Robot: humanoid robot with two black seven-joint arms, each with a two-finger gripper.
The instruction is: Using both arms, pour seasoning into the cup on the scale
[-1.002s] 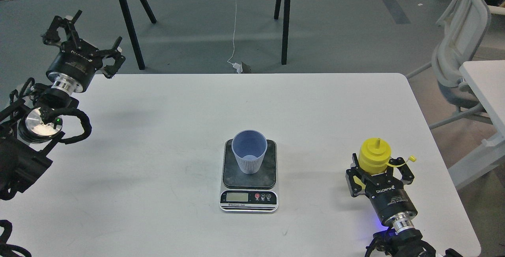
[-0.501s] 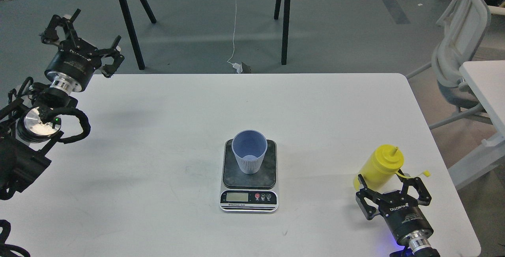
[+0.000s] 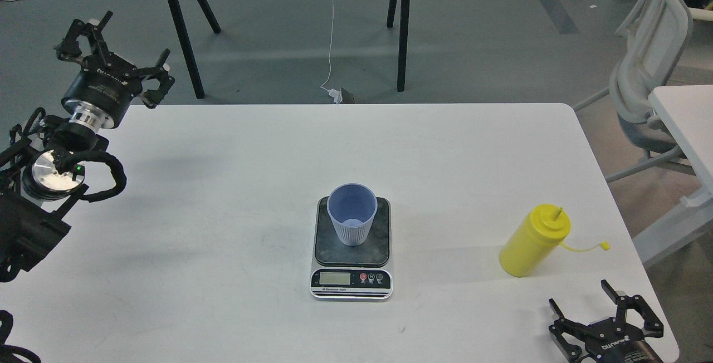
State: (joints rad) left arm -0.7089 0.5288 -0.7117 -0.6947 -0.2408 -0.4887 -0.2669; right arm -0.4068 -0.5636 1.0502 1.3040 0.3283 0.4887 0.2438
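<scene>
The yellow squeeze bottle [image 3: 533,241] is seen upright on the white table [image 3: 223,212], right of the cup [image 3: 351,221] on the scale [image 3: 351,251], just beyond the empty spread-jawed right gripper [image 3: 607,310], far from the likewise spread left gripper [image 3: 114,54].

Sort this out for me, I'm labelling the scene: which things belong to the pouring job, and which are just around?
Job:
- yellow seasoning bottle
- blue-grey cup
- scale
- left gripper
- right gripper

Just around:
- white table
- white office chair
- white cable on the floor
</scene>
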